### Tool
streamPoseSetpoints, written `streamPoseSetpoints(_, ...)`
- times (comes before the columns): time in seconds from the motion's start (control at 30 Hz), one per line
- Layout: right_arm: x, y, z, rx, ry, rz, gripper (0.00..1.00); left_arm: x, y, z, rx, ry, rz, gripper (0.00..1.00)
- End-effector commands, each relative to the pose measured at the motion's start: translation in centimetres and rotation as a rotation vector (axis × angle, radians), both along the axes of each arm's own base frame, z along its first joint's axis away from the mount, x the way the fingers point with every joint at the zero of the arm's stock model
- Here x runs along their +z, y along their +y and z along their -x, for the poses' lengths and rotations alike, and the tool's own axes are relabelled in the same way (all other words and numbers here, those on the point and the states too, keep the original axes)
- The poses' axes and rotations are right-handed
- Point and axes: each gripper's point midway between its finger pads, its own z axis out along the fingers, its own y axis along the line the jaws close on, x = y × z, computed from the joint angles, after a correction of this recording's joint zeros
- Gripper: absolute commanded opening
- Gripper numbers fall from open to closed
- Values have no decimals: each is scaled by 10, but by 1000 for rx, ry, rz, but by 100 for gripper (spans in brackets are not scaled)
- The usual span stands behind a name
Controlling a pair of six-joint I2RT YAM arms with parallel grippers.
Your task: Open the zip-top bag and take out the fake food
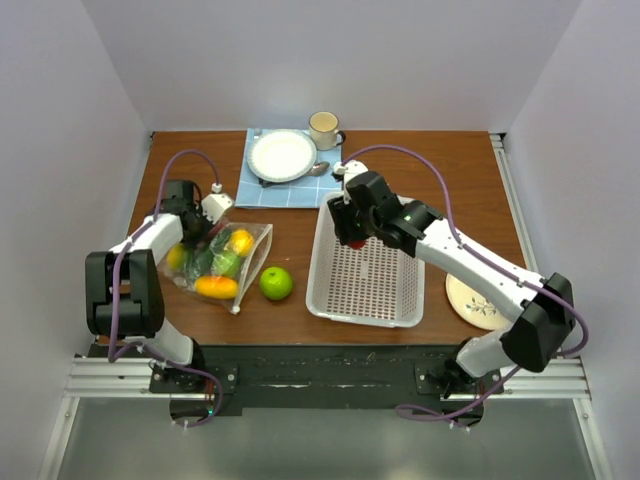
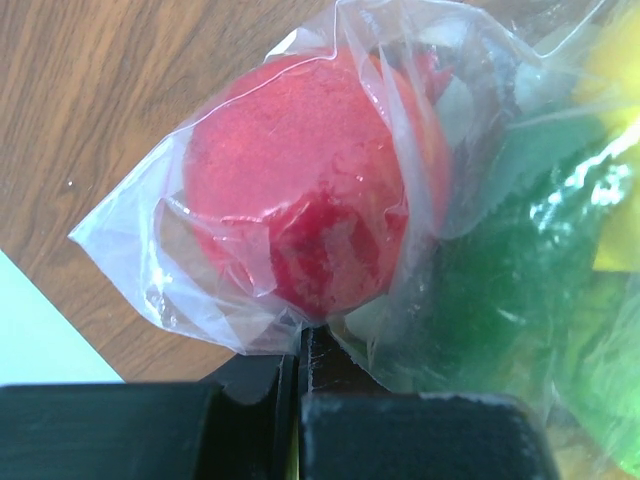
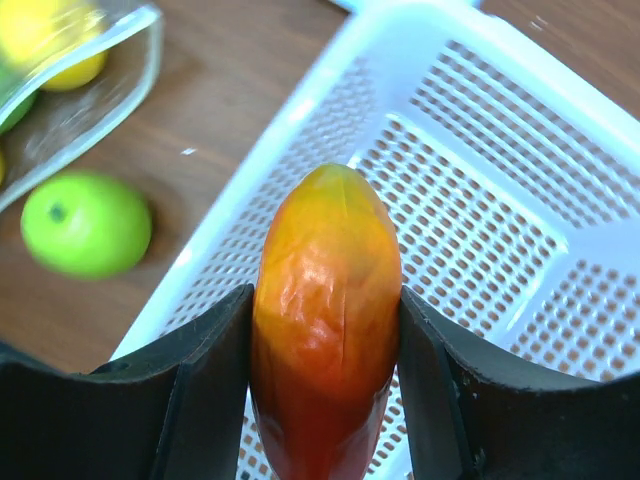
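The clear zip-top bag point(image 1: 222, 262) lies at the table's left with its mouth toward the basket. Inside it are yellow, orange and green fake food pieces. In the left wrist view a red fruit point(image 2: 300, 190) and a green piece point(image 2: 500, 280) press against the film. My left gripper point(image 2: 300, 338) is shut on a fold of the bag's plastic point(image 2: 130, 235), at the bag's far left end point(image 1: 195, 235). My right gripper point(image 3: 325, 300) is shut on an orange-red fruit point(image 3: 325, 380), above the left edge of the white basket point(image 3: 560, 110). A green apple point(image 1: 276, 283) lies loose on the table between bag and basket.
A white plate point(image 1: 283, 155) sits on a blue cloth point(image 1: 245, 190) at the back, with a spoon and a mug point(image 1: 323, 127) beside it. A patterned plate point(image 1: 478, 300) lies right of the white basket point(image 1: 400, 315). White walls close in both sides.
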Motion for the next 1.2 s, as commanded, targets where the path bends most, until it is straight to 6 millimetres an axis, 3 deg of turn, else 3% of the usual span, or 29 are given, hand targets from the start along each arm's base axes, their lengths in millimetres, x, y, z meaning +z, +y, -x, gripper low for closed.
streamPoseSetpoints(0.0,-41,-4,-6,-82,127,-16,23,15,3,1,22,-44,-7,0)
streamPoseSetpoints(0.03,-49,-7,-11,-95,153,-15,61,17,3,1,24,-50,-7,0)
streamPoseSetpoints(0.1,-53,-5,-15,-85,146,-14,98,21,3,1,22,-58,-8,0)
streamPoseSetpoints(0.3,-25,3,-22,-77,17,30,99,23,7,3,19,-60,-33,0)
streamPoseSetpoints(0.37,-11,17,-18,-34,-39,32,99,22,7,3,19,-57,-33,0)
streamPoseSetpoints(0.47,6,55,1,94,-119,75,99,20,8,3,26,-56,-30,0)
streamPoseSetpoints(0.5,-1,78,20,178,-122,108,98,19,8,4,27,-51,-29,0)
streamPoseSetpoints(0.6,-9,113,47,308,-142,159,99,16,8,4,29,-47,-27,0)
streamPoseSetpoints(0.63,-23,121,53,339,-114,179,99,16,9,4,30,-47,-28,0)
streamPoseSetpoints(0.77,-46,151,81,444,-9,70,99,14,11,6,37,-42,-27,0)
streamPoseSetpoints(0.87,-55,160,78,437,-20,32,99,14,11,5,33,-44,-29,0)
streamPoseSetpoints(0.97,-74,157,67,398,-8,122,99,13,12,6,33,-39,-27,0)
streamPoseSetpoints(1.17,-94,186,76,464,76,64,99,10,14,8,36,-40,-28,0)
